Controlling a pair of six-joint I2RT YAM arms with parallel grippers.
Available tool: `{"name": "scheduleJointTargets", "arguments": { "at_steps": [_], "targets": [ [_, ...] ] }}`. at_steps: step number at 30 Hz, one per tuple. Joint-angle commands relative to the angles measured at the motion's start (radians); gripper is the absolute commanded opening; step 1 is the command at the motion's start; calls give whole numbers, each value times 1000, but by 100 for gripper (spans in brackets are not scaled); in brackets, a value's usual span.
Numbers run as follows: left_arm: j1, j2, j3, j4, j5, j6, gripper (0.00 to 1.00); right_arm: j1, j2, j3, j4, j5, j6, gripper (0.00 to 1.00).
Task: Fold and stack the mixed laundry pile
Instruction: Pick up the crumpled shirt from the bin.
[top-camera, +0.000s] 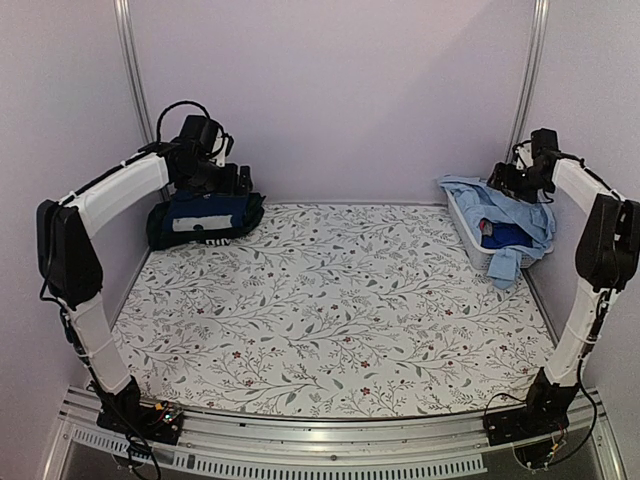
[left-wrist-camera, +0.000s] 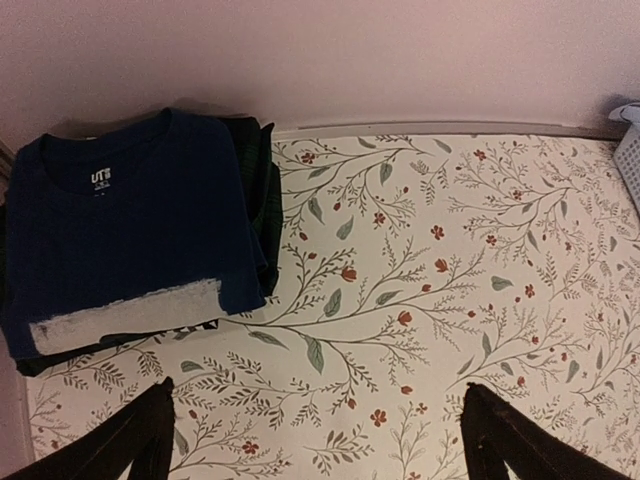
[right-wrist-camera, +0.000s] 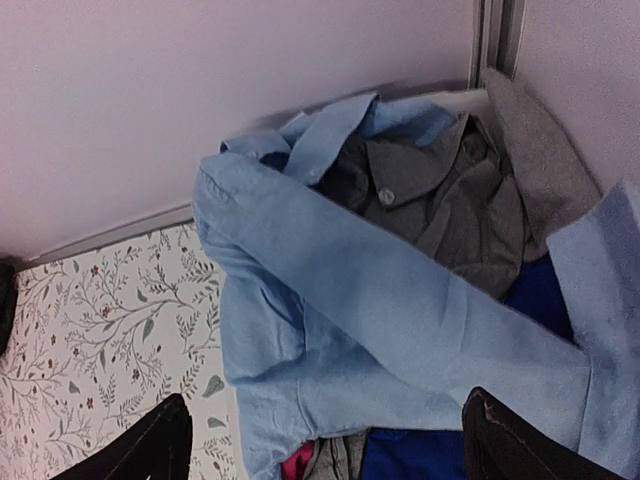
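A folded navy T-shirt (left-wrist-camera: 130, 220) with a white band tops a small stack (top-camera: 205, 218) at the back left, with dark green plaid cloth (left-wrist-camera: 262, 190) showing under it. My left gripper (left-wrist-camera: 318, 410) hangs open just right of that stack over the printed sheet, holding nothing; the top view shows this gripper (top-camera: 240, 180) by the wall. At the back right a white basket (top-camera: 470, 240) holds the unfolded pile: a light blue shirt (right-wrist-camera: 350, 290) draped over the rim, a grey collared shirt (right-wrist-camera: 440, 200) and a deep blue piece (right-wrist-camera: 540, 290). My right gripper (right-wrist-camera: 328, 420) is open right above the blue shirt, with its fingers either side of the cloth.
The white sheet with leafy vines (top-camera: 330, 310) covers the table. Lilac walls close the back and both sides, with metal posts (top-camera: 530, 70) in the corners. The basket's corner (left-wrist-camera: 628, 150) shows at the far right of the left wrist view. A pink scrap (right-wrist-camera: 297, 465) peeks from under the blue shirt.
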Motion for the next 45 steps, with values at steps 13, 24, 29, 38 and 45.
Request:
{"name": "scheduleJointTargets", "arguments": {
  "at_steps": [13, 24, 29, 38, 45],
  "targets": [
    [-6, -23, -81, 27, 19, -39, 100, -16, -133, -267, -180, 94, -19, 88],
    [-4, -55, -127, 38, 6, -35, 100, -19, -11, -80, -143, 79, -10, 96],
    [-4, -49, -127, 38, 8, -37, 100, -20, 91, 59, -123, 79, -33, 99],
    [-2, -30, -115, 26, -1, -44, 100, -6, 326, 270, -109, 159, -86, 99],
    [-1, -1, -82, -4, -7, -39, 100, 6, 430, 409, -121, 168, -93, 27]
  ]
}}
